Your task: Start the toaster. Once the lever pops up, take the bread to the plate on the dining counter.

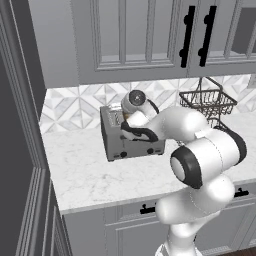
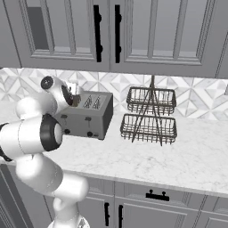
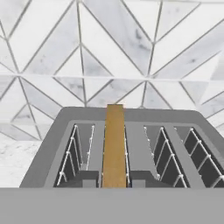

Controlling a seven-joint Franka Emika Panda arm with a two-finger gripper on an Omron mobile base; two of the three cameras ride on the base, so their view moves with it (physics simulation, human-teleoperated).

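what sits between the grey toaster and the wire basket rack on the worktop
Nothing: in the right base view, bare white marble worktop separates the boxy grey metal toaster from the dark two-tier wire basket rack.

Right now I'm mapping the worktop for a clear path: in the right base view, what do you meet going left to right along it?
Robot arm → toaster → two-tier wire basket stand.

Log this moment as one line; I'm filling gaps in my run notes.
stage: at toaster | bread: upright edge-on between gripper fingertips, in a toaster slot | gripper: open around bread | wire basket rack: right of toaster | plate: not reached
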